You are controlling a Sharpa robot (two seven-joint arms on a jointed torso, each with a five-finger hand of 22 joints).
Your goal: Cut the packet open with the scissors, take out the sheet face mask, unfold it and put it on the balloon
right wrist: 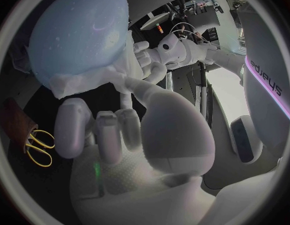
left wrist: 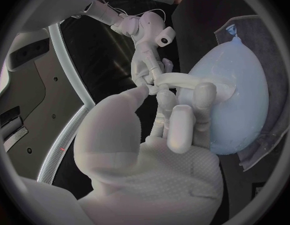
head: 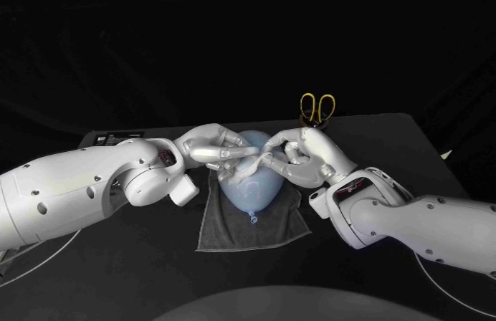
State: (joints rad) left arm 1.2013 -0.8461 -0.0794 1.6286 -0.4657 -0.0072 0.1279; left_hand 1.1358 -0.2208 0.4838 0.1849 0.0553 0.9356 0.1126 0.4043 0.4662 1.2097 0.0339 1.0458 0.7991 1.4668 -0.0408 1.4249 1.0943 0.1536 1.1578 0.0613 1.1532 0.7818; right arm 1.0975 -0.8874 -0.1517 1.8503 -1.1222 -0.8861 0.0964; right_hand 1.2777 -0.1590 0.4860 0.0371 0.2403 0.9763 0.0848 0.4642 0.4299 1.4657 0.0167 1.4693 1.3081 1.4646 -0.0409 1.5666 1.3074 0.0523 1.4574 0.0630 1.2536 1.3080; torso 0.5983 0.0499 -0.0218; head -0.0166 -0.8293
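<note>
Surface: black table (head: 398, 145), grey towel (head: 222, 231) under pale blue balloon (head: 253, 188).
Left hand (head: 212, 147): fingers part open at sheet mask (left wrist: 184, 79).
Right hand (head: 305, 152): fingers pinching mask's other end.
Scissors (head: 317, 107): behind balloon.

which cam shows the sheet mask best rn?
Left wrist view: the sheet mask shows as a long strip against the balloon. Right wrist view shows a crumpled part on the balloon; head view, a small sliver.

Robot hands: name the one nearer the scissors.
The right robot hand, just in front of the yellow-handled scissors. The left robot hand reaches for the sheet mask from the other side of the balloon, farther away.
</note>
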